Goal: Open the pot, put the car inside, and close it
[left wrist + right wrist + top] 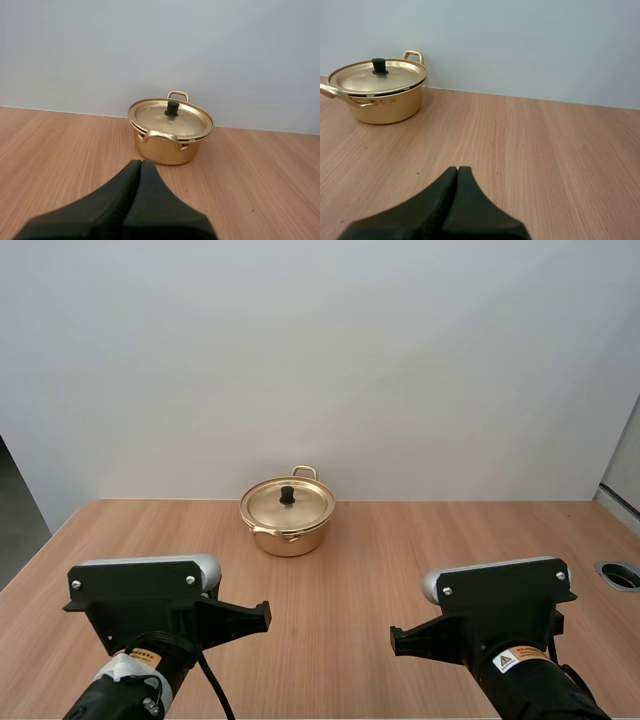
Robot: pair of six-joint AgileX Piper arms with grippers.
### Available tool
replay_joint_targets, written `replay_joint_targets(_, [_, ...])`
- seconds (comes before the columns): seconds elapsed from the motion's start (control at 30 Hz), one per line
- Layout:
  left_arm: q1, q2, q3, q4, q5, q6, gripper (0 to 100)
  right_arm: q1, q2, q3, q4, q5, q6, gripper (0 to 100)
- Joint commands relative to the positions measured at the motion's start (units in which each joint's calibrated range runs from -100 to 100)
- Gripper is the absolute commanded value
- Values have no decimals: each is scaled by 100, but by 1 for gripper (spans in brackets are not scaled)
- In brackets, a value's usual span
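Black-fingered left gripper [140,162] and right gripper [458,169], both clenched on nothing.
Beyond these two, one round golden metal pot [287,538] stands at the far middle of one light wooden table [420,560], its one black-knobbed golden lid [305,502] seated on top.

The robot shows matte black angular bracket plates [140,598] with small silver screws [190,580], rounded silver-grey caps [208,566] behind them, orange-and-white warning labels [505,661] on the wrists, and a left claw [141,163] and right claw [458,169] tapering to smooth black wedges.
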Motion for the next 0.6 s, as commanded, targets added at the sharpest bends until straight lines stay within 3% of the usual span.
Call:
replay_joint_targets(0.0, [-4, 0, 0, 9, -62, -4, 0, 5, 0, 0, 1, 1, -1, 0])
replay_joint_targets(0.57, [-4, 0, 0, 9, -96, -4, 0, 5, 0, 0, 1, 1, -1, 0])
